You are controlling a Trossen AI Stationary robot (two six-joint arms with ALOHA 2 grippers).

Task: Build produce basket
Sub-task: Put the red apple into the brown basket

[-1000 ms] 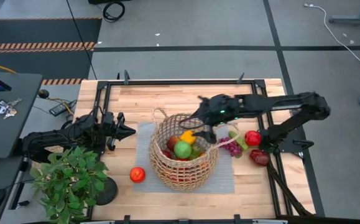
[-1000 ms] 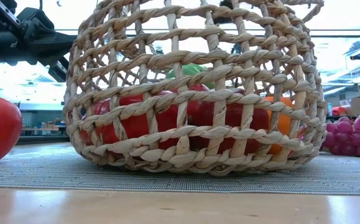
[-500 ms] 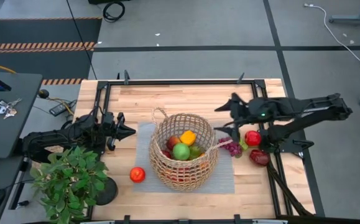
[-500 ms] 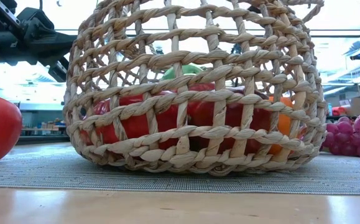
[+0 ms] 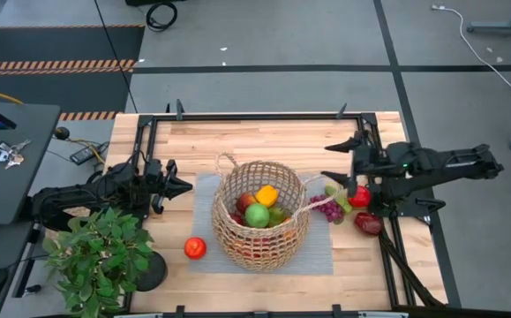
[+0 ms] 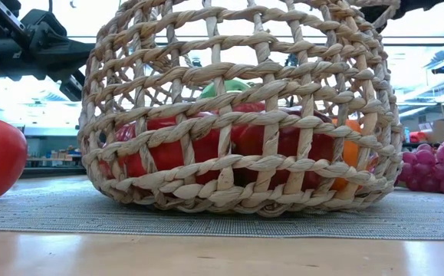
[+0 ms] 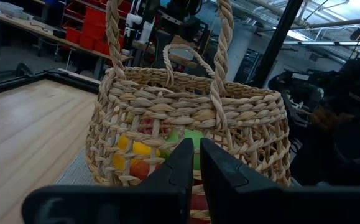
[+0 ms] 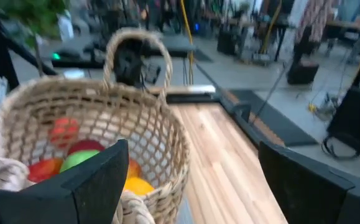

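The tan wicker basket [image 5: 259,216] stands by its base on a grey mat [image 5: 321,256] in the middle of the table. It holds a green apple [image 5: 258,214], a yellow-orange pepper [image 5: 266,194] and red fruits. On the table to its right lie purple grapes [image 5: 330,209], a red apple [image 5: 358,196] and a dark red fruit [image 5: 367,223]. A red fruit [image 5: 194,248] lies to its near left. My right gripper [image 5: 326,162] hovers open and empty, right of the basket's rim. My left gripper [image 5: 184,186] is shut with nothing in it and points level at the basket's left side.
A potted green plant [image 5: 101,256] stands at the table's near left corner, close beside my left arm. A black frame [image 5: 255,117] runs along the table's edges. Bare wood lies between the basket and the far edge.
My right gripper has drawn back from above the basket's far right rim toward the table's right edge. It has kept about the same height and tipped up nearer to level, still open and empty. The basket and the fruits have stayed where they were.
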